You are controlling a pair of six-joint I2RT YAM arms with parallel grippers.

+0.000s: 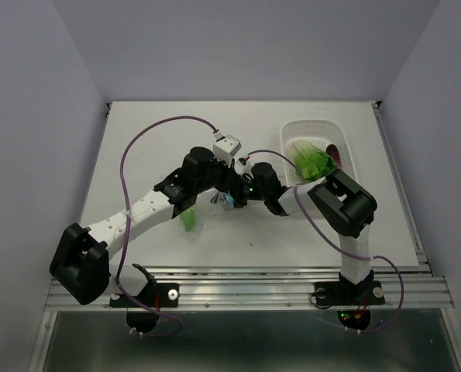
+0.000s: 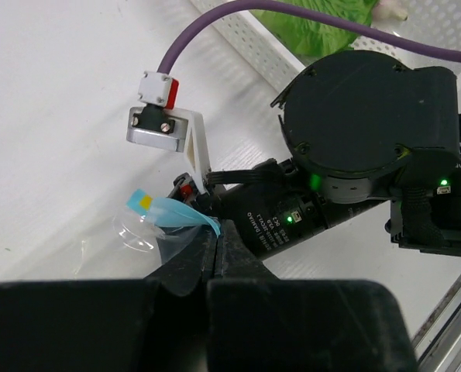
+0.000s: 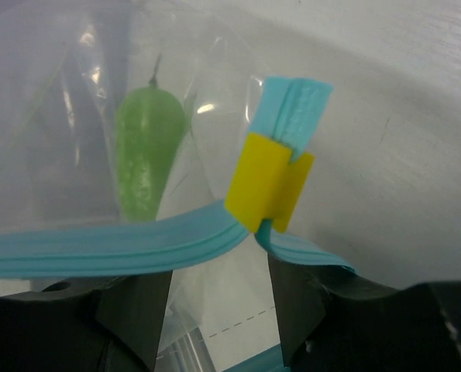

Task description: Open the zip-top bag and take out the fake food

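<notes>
Though the arms (image 1: pixel 149 208) hid much of it, the zip-top bag (image 1: pixel 202 223) lay left of the white basket (image 1: pixel 290 129). The left end effector (image 2: pixel 218 242) pinched its film; the right end effector (image 3: pixel 215 310) stood apart, the zip strip (image 3: pixel 114 244) lying across it. Green fake food (image 3: pixel 141 155) showed blurred inside.

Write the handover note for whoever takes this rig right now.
Left gripper: shut on the zip-top bag beside its blue zip strip.
Right gripper: open, fingers either side of the bag's edge, below the yellow slider.
Done: a leafy green piece and a purple piece lie in the white basket.
Left: a green pepper-like piece is still inside the bag; how far the zip is open cannot be told.
</notes>
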